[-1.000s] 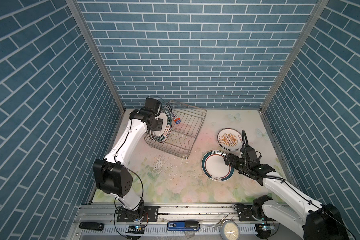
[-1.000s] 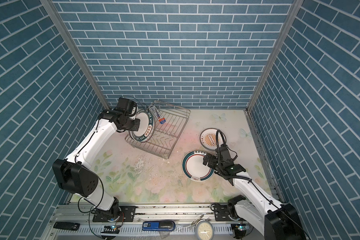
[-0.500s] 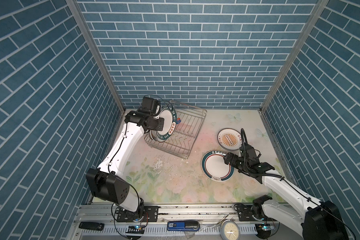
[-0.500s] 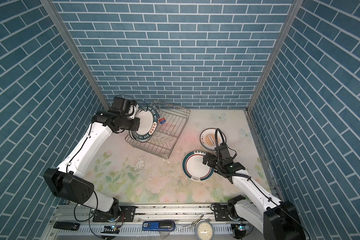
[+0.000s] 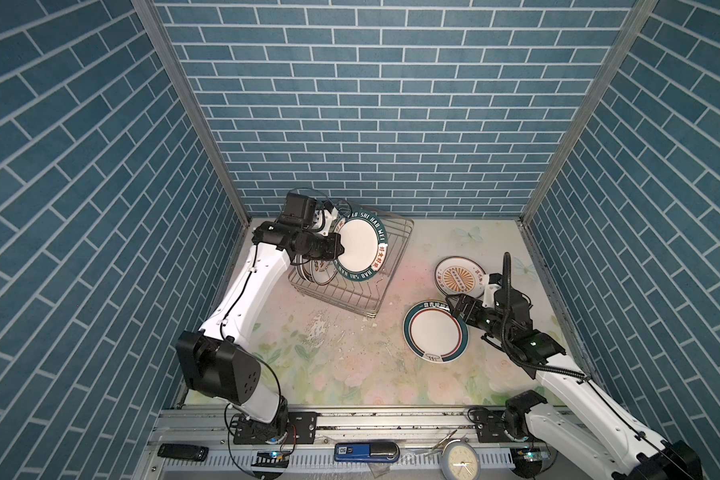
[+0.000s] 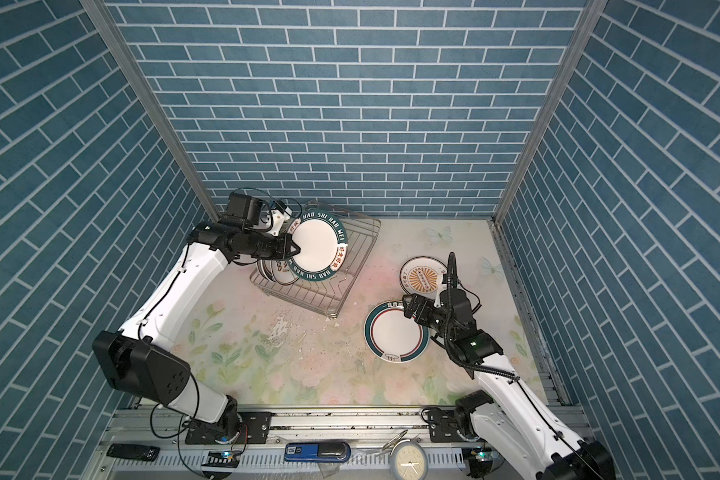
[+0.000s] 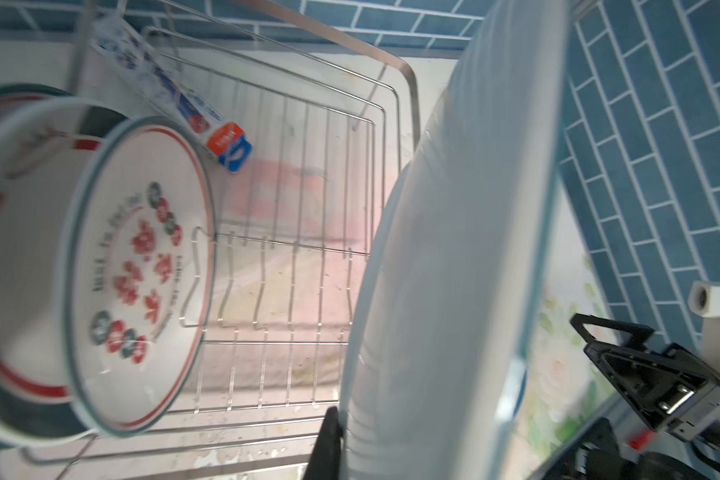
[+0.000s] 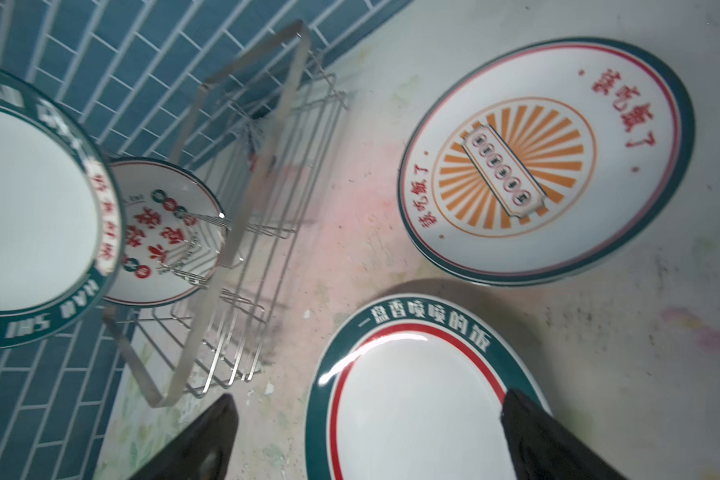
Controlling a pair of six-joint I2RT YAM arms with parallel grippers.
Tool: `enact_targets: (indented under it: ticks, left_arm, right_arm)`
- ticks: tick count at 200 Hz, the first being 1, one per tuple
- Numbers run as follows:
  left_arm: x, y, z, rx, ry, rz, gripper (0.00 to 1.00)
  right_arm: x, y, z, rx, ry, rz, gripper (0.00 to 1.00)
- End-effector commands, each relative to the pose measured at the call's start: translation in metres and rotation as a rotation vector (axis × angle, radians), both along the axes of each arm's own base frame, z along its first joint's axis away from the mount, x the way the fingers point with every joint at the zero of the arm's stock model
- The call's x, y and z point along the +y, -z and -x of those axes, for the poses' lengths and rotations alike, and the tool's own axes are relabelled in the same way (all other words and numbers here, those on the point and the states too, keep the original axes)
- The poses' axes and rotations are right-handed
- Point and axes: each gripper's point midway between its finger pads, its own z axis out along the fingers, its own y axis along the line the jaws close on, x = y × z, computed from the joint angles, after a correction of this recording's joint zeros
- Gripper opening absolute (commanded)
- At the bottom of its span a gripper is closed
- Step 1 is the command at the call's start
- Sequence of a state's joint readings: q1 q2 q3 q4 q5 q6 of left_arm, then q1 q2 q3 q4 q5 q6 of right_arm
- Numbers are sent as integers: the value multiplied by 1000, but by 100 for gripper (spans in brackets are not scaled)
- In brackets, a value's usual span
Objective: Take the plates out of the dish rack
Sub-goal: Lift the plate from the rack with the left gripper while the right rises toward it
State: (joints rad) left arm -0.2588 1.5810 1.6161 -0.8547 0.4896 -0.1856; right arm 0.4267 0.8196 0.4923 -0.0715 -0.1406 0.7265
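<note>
The left gripper [image 5: 336, 249] is clamped on the rim of a teal-rimmed plate [image 5: 360, 249] – white centre, "HAO SHI HAO WEI" lettered around the band – and holds it on edge over the middle of the dish rack [image 5: 346, 297]. Behind it a few more plates [image 5: 317, 272] stand in the dividers (the left wrist view shows a red-character plate [image 7: 142, 270] nearest). The right gripper [image 5: 456, 308], jaws spread wide and grasping nothing, hovers over the rim of a teal-and-red banded plate [image 5: 433, 334] lying flat on the floral table [image 5: 350, 365] – just beside it lies a sunburst plate [image 5: 458, 278]
</note>
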Motion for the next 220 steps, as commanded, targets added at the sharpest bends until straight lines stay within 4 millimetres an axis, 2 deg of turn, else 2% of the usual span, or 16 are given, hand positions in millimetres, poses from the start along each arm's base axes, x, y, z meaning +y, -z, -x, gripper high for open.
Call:
enact_targets:
  ticks: [1,41,56,98,116,140,180,220]
  left_arm:
    - [-27,-11,4,34,83,179,0]
    - [-45,-6,8,101,126,281,1]
    - [-49,0,9,134,133,288,1]
    - [-53,18,11,198,135,246,1]
    - [-56,23,12,219,137,241,0]
    - [-58,27,14,231,141,234,0]
    - [-64,35,16,263,150,232,0]
    - [-64,33,16,256,151,233,0]
  right_arm:
    - [25,-23,1,-100,-112,-126,99]
    - [59,-53,-8,-168,-243,-316,99]
    - [68,-61,-14,-182,-270,-370,94]
    - [89,-68,-32,-187,-297,-449,84]
    - [98,-65,-39,-167,-299,-463,76]
    - [111,-67,-46,-173,-319,-484,72]
    - [126,-62,-59,-148,-320,-482,67]
    - [140,-52,-69,-124,-331,-492,66]
